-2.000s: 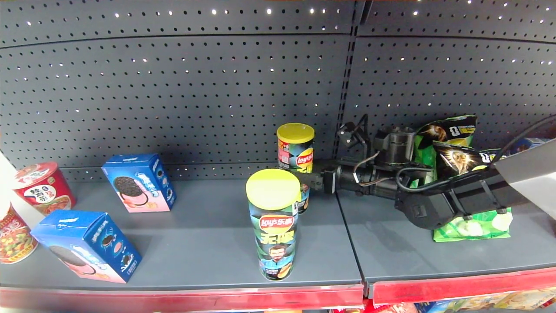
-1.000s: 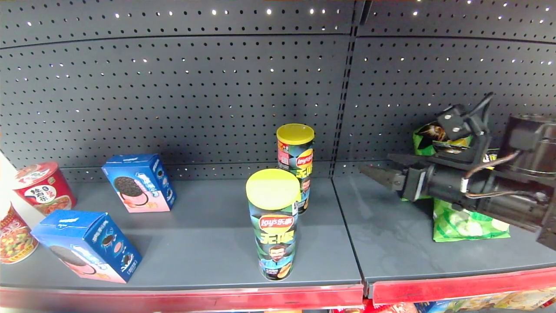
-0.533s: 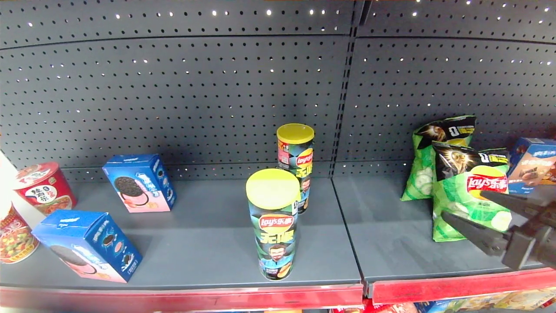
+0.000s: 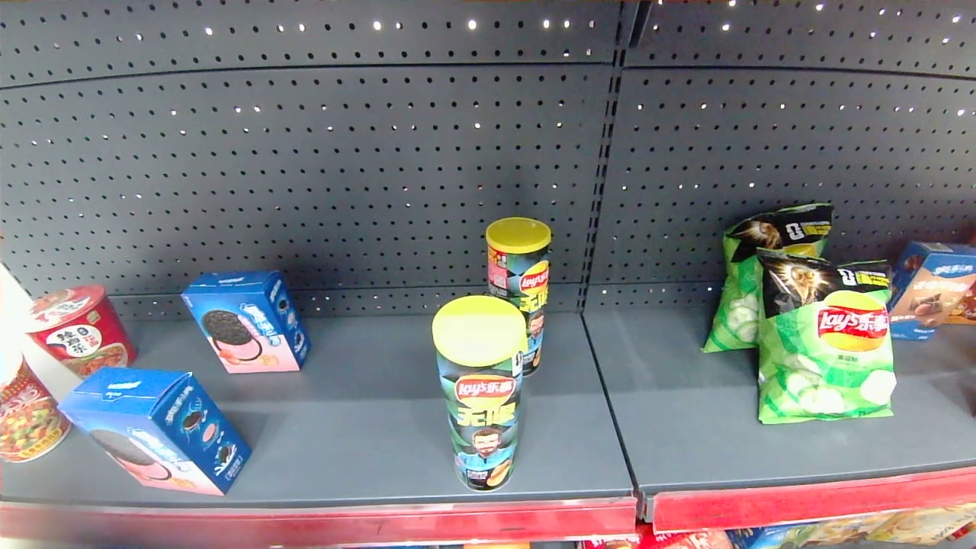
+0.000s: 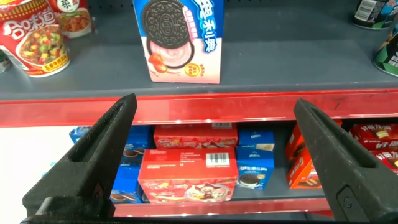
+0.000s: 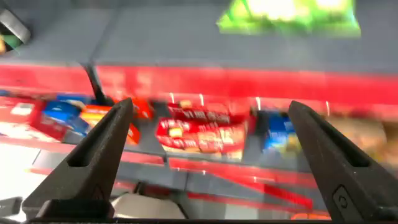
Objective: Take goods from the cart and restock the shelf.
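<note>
Two yellow-lidded chip cans stand mid-shelf, the front can (image 4: 482,396) near the red shelf edge (image 4: 320,522) and the rear can (image 4: 520,282) by the pegboard. My left gripper (image 5: 214,102) is open and holds nothing. It sits in front of the shelf edge, below a blue cookie box (image 5: 177,37) and red cup noodles (image 5: 34,34). My right gripper (image 6: 210,106) is also open with nothing in it, low before the shelf edge, and a green chip bag (image 6: 289,15) lies beyond it.
Two blue cookie boxes (image 4: 245,320) (image 4: 156,431) and red cup noodles (image 4: 76,328) occupy the shelf's left. Green chip bags (image 4: 827,351) and a blue-brown box (image 4: 934,290) sit on the right. Red boxes (image 5: 186,171) fill the lower shelf. Bare shelf (image 4: 679,412) lies between cans and bags.
My right arm has pulled back from the rear chip can, swung right and dropped out of the head view. The can stays standing on the shelf.
</note>
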`<state>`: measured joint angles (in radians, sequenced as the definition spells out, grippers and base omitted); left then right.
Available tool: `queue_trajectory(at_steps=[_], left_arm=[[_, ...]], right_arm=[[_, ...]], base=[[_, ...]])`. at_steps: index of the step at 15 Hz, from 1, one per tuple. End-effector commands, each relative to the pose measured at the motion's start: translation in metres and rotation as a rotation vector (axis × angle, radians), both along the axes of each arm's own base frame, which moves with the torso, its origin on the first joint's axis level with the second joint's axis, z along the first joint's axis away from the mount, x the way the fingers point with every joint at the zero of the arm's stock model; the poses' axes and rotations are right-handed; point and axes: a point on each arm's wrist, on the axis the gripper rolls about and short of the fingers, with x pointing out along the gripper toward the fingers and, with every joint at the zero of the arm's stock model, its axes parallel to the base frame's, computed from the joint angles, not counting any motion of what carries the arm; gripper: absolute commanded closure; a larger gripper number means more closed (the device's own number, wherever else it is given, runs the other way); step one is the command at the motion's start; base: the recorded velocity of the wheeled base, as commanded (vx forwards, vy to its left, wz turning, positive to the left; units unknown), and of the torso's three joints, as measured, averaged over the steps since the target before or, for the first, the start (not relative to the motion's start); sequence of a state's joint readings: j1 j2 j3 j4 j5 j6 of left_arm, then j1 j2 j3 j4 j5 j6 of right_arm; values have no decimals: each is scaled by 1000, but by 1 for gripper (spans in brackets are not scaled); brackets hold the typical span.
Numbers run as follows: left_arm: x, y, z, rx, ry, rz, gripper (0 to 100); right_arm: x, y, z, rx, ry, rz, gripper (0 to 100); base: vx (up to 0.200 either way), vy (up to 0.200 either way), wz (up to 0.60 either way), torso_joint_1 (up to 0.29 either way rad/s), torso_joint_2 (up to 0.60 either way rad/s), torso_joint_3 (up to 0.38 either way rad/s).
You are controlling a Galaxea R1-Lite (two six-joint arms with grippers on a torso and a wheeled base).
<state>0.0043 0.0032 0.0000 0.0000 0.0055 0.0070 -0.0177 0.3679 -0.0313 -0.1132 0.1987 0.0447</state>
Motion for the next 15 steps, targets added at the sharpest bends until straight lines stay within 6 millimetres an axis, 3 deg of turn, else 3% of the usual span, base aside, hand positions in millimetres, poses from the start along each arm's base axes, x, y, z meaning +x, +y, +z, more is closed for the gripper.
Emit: queue_trajectory(at_steps=[1,3,4,7,9,15], left_arm=[[0,0,0,1,1,1,0],[0,0,0,1,1,1,0],[0,0,0,1,1,-1,0],[0,0,0,1,1,-1,0],[0,0,0,-1,1,-1,0],[0,0,0,-1,1,-1,0]], right_arm=[[-22,0,-15,-5,-147,-76,0],[-26,-2,-17,-20,-200,-145,0],[-27,-6,-21,-34,-163,-301,0],[-31,-4,-24,-96,-198,-120,0],[-32,-4,-24,-30,-213,-158,0],[-32,-4,-24,-71,-216,-162,0]], base=[[0,0,0,0,0,0],[0,0,0,0,0,0],[0,0,0,0,0,0],[0,0,0,0,0,0],[0,0,0,0,0,0],[0,0,0,0,0,0]])
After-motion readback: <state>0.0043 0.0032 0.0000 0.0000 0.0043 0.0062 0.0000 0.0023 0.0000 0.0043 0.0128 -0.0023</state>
